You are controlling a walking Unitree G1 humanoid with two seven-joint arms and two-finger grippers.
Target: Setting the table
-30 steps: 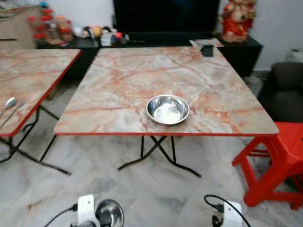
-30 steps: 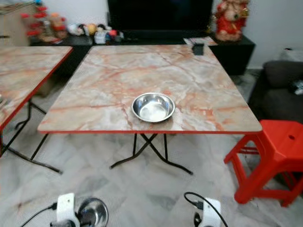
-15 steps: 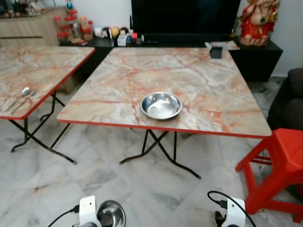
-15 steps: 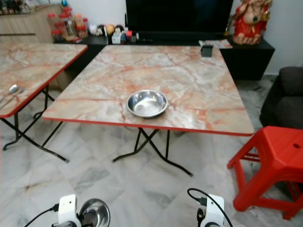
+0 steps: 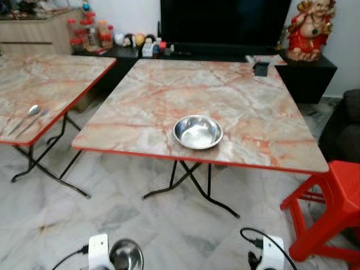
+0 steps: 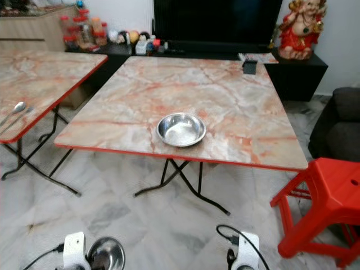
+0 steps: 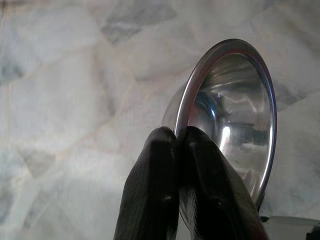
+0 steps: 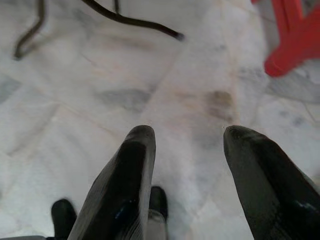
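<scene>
A steel bowl sits near the front edge of the marble-topped folding table ahead of me. Low at my left side, my left gripper is shut on the rim of a second steel bowl, which also shows at the bottom of the left eye view as the held bowl. My right gripper hangs open over the floor with nothing between its fingers. A spoon and a fork lie on the second marble table at the left.
A red plastic stool stands at the right of the near table. A dark sofa is beyond it. A black TV cabinet with a red figurine and jars lines the back wall, and a small black box stands on the near table's far right corner. Marble floor lies between me and the table.
The camera has moved and tilted, so the whole scene has shifted and sharpened in the picture. The bowl on the table and the one in my left gripper are unchanged.
</scene>
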